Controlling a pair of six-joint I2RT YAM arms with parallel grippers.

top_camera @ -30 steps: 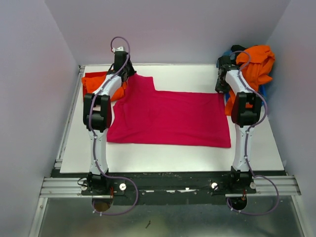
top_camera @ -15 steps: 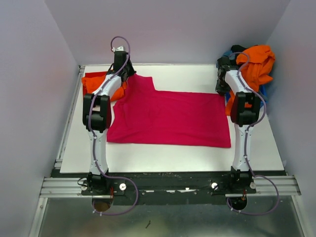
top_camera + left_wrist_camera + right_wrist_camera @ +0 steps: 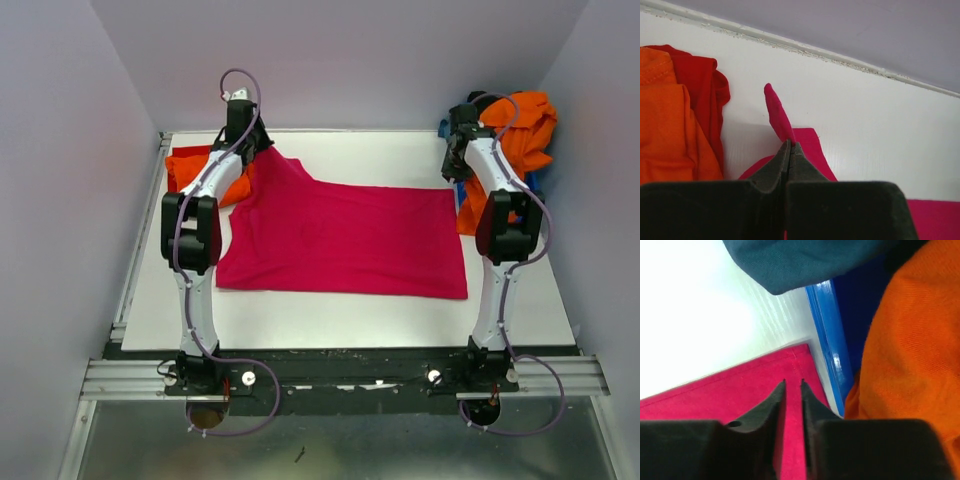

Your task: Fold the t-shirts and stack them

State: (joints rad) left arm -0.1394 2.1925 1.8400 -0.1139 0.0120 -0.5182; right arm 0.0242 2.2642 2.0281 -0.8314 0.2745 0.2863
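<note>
A magenta-pink t-shirt (image 3: 340,240) lies spread flat in the middle of the white table (image 3: 380,155). My left gripper (image 3: 257,143) is at its far left corner, shut on the sleeve tip (image 3: 777,110), which is pulled up off the table; the closed jaws show in the left wrist view (image 3: 790,145). My right gripper (image 3: 453,170) hovers over the shirt's far right corner (image 3: 795,360), its jaws a narrow gap apart (image 3: 793,383) with the cloth flat beneath. A folded orange t-shirt (image 3: 665,125) lies on a red one (image 3: 707,90) at the far left.
A blue plastic bin (image 3: 825,325) stands at the far right, right beside my right gripper, with an orange t-shirt (image 3: 520,130) and a teal one (image 3: 805,260) heaped in it. Walls close the table at the back and both sides.
My left gripper has risen, drawing the pink sleeve up with it. My right gripper has lifted and moved back from the shirt's far right corner, which stays flat.
</note>
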